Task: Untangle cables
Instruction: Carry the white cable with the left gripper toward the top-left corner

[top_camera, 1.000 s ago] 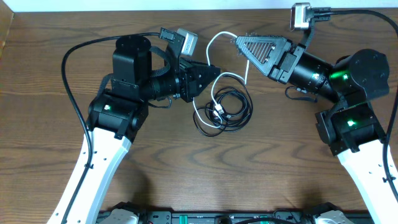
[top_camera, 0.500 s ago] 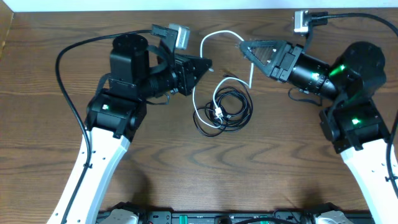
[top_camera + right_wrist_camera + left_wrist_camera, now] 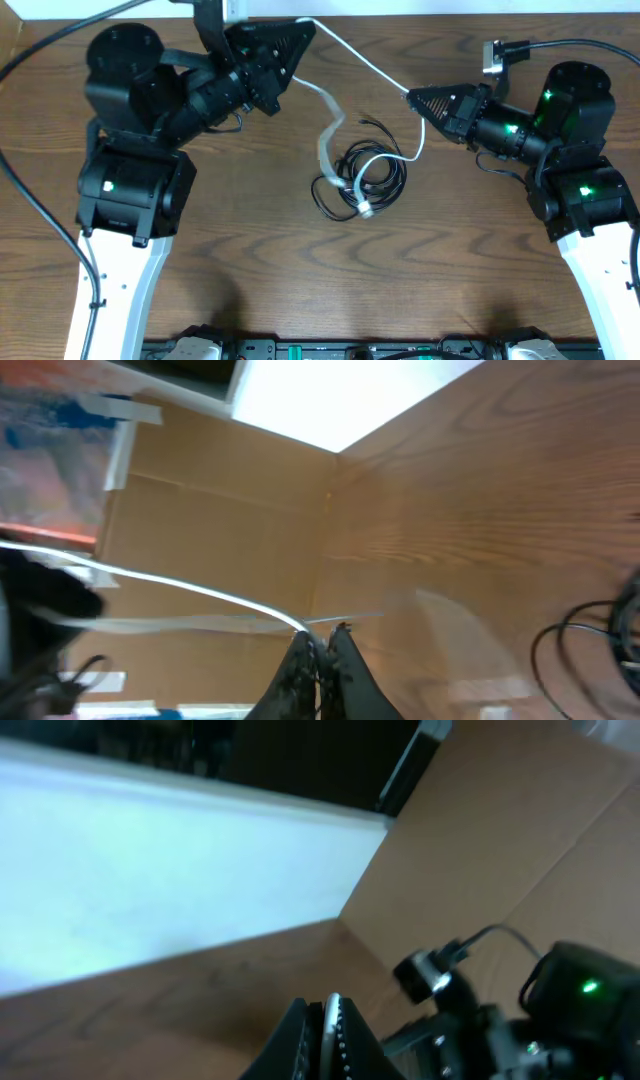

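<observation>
In the overhead view I have the left gripper [image 3: 303, 27] up at about 11 o'clock from the middle of the table [image 3: 250, 270]. Its fingers are pressed together on the white cable [image 3: 360, 60]. From there the cable runs in a straight, raised line toward 4 o'clock to the right gripper [image 3: 411, 96], whose fingers are also pinched tight on it.

Past the right gripper the white cable drops toward 6 o'clock, curls back across the black cables [image 3: 388, 182] and ends in a small white plug [image 3: 366, 210] over their near edge. A second, blurred stretch of white hangs from near the left gripper down to the 9 o'clock side of the pile. The black cables lie in a loose coil near the table's centre, between the two arms, and neither gripper touches them.

On my right wrist camera the white cable [image 3: 160, 578] comes in from 9 o'clock and meets the closed fingertips [image 3: 303, 652]. The black loops [image 3: 585, 632] show at 3 o'clock. The left wrist camera shows its fingers [image 3: 300, 1038] closed with a pale strip between them.
</observation>
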Robot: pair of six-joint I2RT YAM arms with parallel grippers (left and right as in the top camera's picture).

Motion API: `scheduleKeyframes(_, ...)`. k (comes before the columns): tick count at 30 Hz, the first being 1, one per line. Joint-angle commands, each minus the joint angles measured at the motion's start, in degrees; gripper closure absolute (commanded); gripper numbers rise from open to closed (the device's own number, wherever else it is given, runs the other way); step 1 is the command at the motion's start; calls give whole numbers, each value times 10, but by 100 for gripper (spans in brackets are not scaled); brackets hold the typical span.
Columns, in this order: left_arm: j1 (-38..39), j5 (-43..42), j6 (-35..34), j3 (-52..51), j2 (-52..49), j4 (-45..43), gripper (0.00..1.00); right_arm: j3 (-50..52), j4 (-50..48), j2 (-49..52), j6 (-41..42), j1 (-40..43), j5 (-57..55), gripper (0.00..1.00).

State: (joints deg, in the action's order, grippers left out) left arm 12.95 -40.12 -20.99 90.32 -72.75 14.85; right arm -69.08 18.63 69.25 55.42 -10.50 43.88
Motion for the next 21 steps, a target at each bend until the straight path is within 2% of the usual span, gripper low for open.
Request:
scheduleKeyframes(1,-4,8,-24,20,7,-26,92,-5,14,0,-41,6,-24,92)
scheduleKeyframes(5,-4,7,-60,20,6,-61,93,-5,21,0,-43,6,-24,78)
scheduleKeyframes(10,-4,8,-64,20,6,-77,93,-5,36,0,-47,6,-24,61)
scheduleKeyframes(14,-4,12,-64,20,5,-77,93,-5,43,0,-65,6,-24,57)
scheduleKeyframes(21,-4,100,-81,20,4,-76,93,-5,57,0,-72,6,-24,56)
